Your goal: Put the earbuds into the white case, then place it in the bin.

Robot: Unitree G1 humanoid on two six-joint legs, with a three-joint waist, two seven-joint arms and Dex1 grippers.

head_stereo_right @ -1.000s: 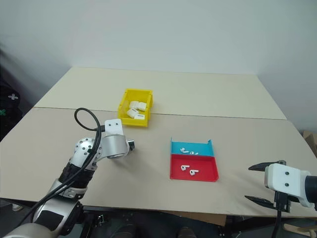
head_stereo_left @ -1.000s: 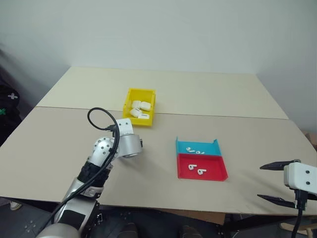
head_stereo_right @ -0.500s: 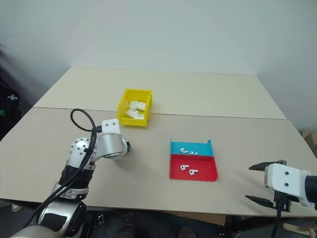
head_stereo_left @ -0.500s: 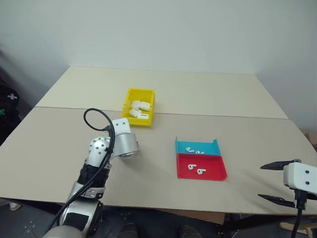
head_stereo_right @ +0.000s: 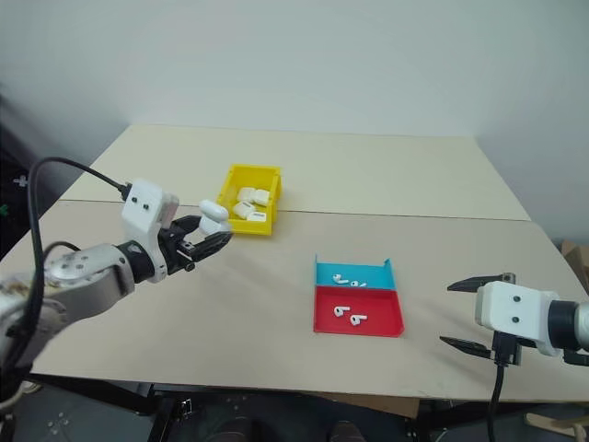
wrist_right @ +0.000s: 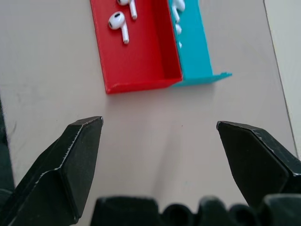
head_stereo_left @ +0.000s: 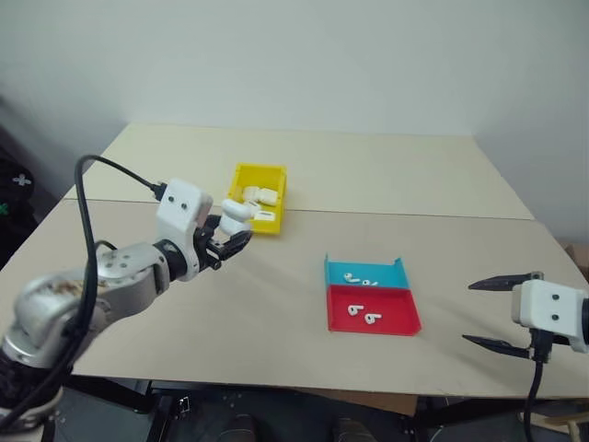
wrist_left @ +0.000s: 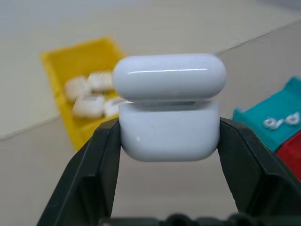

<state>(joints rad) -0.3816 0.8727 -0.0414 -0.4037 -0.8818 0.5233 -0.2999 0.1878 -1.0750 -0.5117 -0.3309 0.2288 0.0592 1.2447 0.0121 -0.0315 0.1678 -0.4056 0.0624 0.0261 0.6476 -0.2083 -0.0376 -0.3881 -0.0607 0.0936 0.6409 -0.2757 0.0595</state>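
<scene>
Left gripper [wrist_left: 169,141]: clamped on the white case [wrist_left: 169,110], lid ajar.
Right gripper [wrist_right: 160,136]: spread wide, nearer the earbuds [wrist_right: 118,22].

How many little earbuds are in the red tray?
2. Both earbuds lie side by side in the red tray, one nearer the robot's left, the other nearer its right.

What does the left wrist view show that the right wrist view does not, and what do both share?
Left wrist only: the white case, lid slightly ajar, clamped between the left gripper fingers, with the yellow bin of other cases behind. Right wrist only: the right gripper, wide open and empty above the table. Both: the red tray, the blue tray, and earbuds.
</scene>
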